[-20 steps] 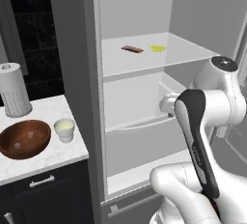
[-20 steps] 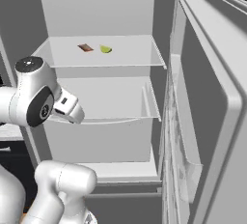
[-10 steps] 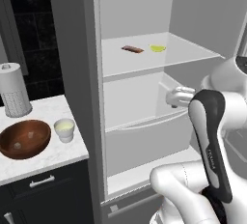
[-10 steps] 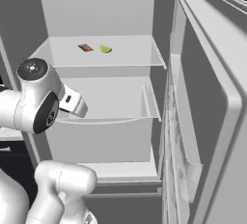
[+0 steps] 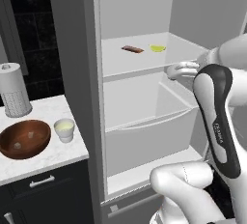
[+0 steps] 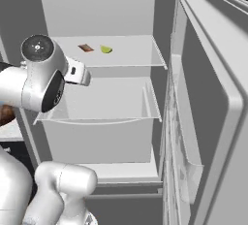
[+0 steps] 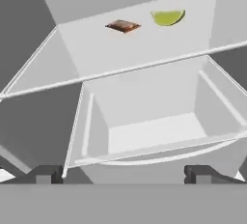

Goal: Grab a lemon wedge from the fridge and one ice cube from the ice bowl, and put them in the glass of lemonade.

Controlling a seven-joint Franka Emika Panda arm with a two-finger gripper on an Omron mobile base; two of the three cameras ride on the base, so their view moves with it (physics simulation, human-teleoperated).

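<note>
Inside fridge (image 5: 72, 73), upper shelf (image 7: 120, 54): lemon wedge (image 7: 168, 17), reddish-brown strip (image 7: 123, 25) just beside it. Below: open drawer (image 7: 154, 131). Gripper (image 7: 123, 174) spread wide, holding nothing, facing the drawer.

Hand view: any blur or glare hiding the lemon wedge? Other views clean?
Hand view: flat, even lighting, no glare; lemon wedge crisp beside the brown item, gripper tips slightly soft. Left base view: wedge small but clear, soft shading inside the fridge. Right base view: no glare; near door edge smeared.
</note>
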